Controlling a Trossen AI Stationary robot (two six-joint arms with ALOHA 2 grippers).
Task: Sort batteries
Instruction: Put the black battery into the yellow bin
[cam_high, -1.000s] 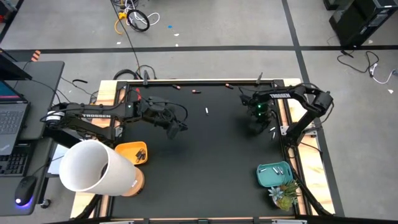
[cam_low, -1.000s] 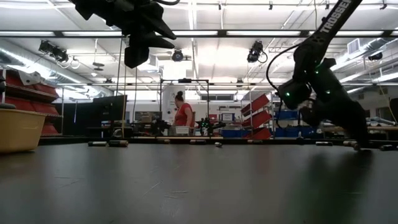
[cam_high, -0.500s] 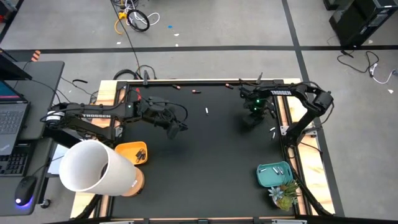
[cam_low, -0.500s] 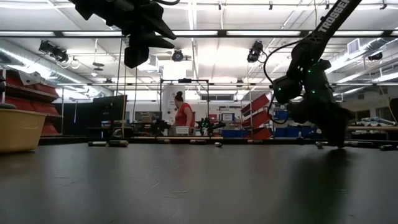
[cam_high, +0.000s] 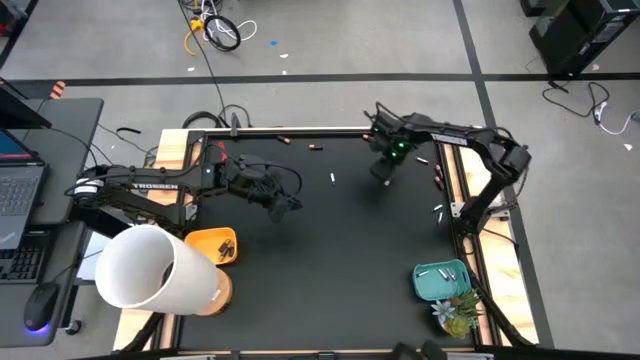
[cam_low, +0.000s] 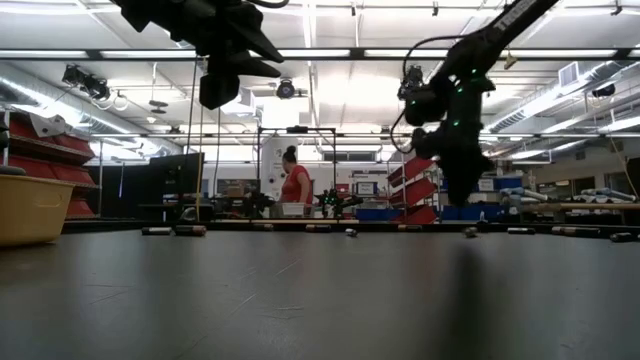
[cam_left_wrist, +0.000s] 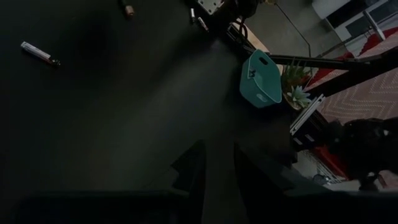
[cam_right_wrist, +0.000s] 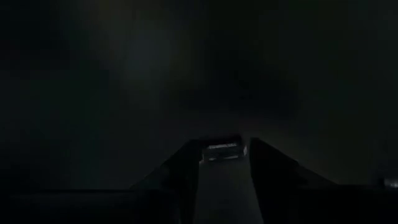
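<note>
two arms work over the black counter (cam_high: 330, 250). the right gripper (cam_right_wrist: 225, 151) has its jaws clenched on one small battery (cam_right_wrist: 224, 149), near the far edge. the left gripper (cam_left_wrist: 217, 163) hangs over the left half; whether its jaws grip anything i cannot tell. one white battery (cam_high: 332, 178) lies mid-counter, two dark ones (cam_high: 316, 147) by the far edge. one yellow bin (cam_high: 212, 244) sits at the left edge, one teal bin (cam_high: 441, 281) at the near right corner.

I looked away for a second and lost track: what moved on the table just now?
The right claw swung from the table's right edge toward the far edge, inward, carrying a battery between its fingers. The left claw stayed hovering at mid-left; the loose batteries and both bins did not move.
</note>
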